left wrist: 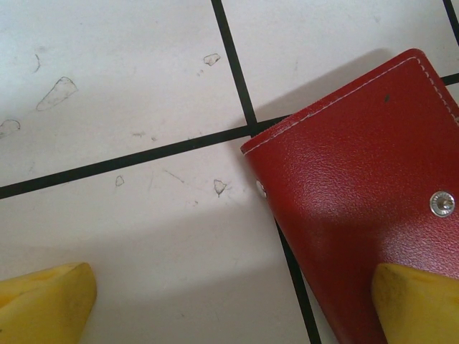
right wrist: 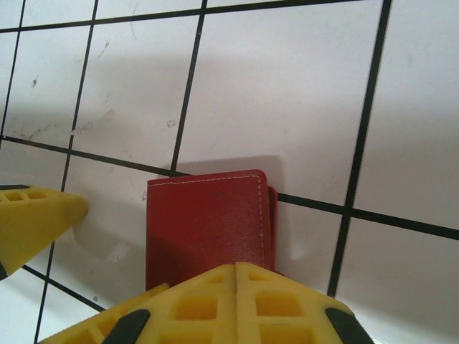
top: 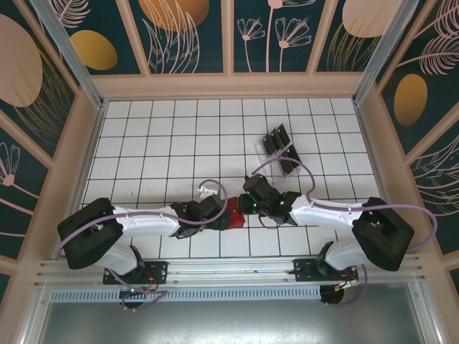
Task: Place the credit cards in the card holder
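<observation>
The card holder [top: 234,219], a red wallet, lies folded shut on the white tiles between my two grippers. In the left wrist view the card holder [left wrist: 358,179] shows its snap stud [left wrist: 442,203]. My left gripper [left wrist: 229,308] is open, its right fingertip [left wrist: 416,301] over the wallet's near edge and its left fingertip on bare tile. My right gripper [right wrist: 235,266] is shut, its yellow fingers pressed together over the near edge of the card holder [right wrist: 204,215]; nothing shows between them. The credit cards [top: 276,142], thin and black, stand in a clear tray further back.
The clear slotted tray [top: 259,148] sits right of centre towards the back. A finger of the left gripper [right wrist: 36,222] shows at the left of the right wrist view. Both arms [top: 143,222] [top: 330,213] reach in low from the near edge. Walls enclose the tiled floor.
</observation>
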### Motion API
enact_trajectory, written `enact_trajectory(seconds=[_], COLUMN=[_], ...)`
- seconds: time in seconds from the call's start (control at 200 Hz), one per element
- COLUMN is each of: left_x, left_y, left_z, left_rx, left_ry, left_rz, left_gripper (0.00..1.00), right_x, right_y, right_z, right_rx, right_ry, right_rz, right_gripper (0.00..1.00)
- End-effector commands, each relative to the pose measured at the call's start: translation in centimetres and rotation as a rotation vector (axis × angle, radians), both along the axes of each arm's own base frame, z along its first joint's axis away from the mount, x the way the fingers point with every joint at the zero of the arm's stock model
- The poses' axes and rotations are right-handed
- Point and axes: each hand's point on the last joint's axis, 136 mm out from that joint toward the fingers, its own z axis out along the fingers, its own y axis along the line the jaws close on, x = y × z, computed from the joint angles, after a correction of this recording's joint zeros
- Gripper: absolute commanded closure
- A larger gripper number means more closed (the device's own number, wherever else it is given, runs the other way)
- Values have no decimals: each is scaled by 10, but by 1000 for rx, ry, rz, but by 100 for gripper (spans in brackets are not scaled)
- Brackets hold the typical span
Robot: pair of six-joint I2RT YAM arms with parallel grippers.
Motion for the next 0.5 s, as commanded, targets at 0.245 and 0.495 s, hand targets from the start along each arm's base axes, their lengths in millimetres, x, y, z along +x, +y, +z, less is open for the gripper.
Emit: enact_trajectory(seconds=[0.245,0.495], left_x=[-6,-7], left_y=[13,13], left_z=[-14,-14], left_rx=[42,39], left_ry=[27,27], left_rz=[12,10], left_gripper=[2,2], right_x=[-2,-2], right_y=[19,24], right_z=[-12,-23], right_rx=[59,58], right_ry=[43,61], right_rz=[22,21], right_gripper=[100,100])
